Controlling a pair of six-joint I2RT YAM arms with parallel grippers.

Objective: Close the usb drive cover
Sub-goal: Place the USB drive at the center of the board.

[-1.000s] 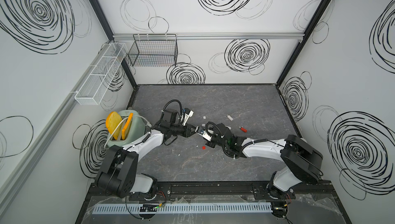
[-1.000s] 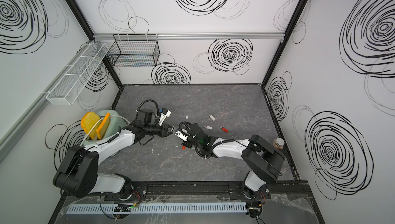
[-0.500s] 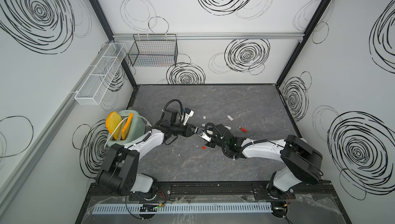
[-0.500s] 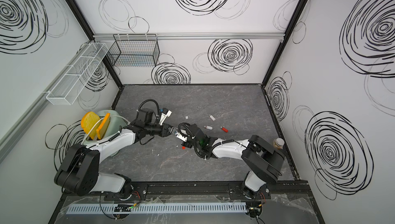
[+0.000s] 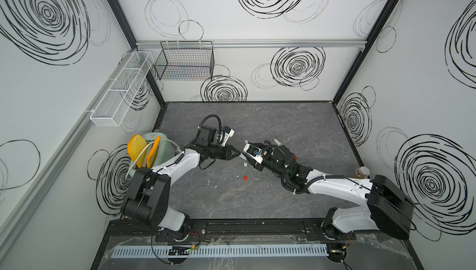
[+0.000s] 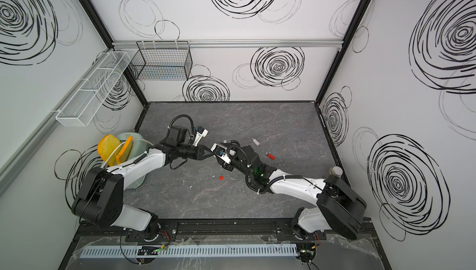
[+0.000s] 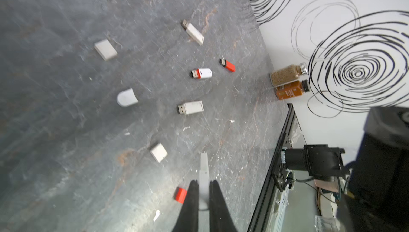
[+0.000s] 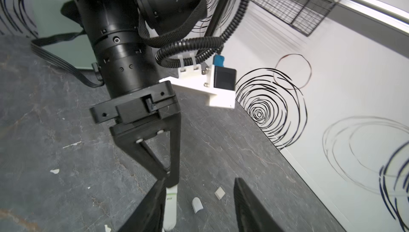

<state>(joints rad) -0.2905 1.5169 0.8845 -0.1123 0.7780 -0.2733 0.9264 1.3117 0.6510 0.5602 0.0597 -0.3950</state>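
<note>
Grip: left jaws clamped on white usb drive (image 7: 203,171) — right jaws parted, nothing between them.

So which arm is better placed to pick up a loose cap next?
Probably right: the right gripper is open and empty, while the left gripper is shut on a white drive. A white cap lies close by.

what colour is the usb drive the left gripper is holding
White usb drive, pinched in the left gripper; shows best in the left wrist view.
</note>
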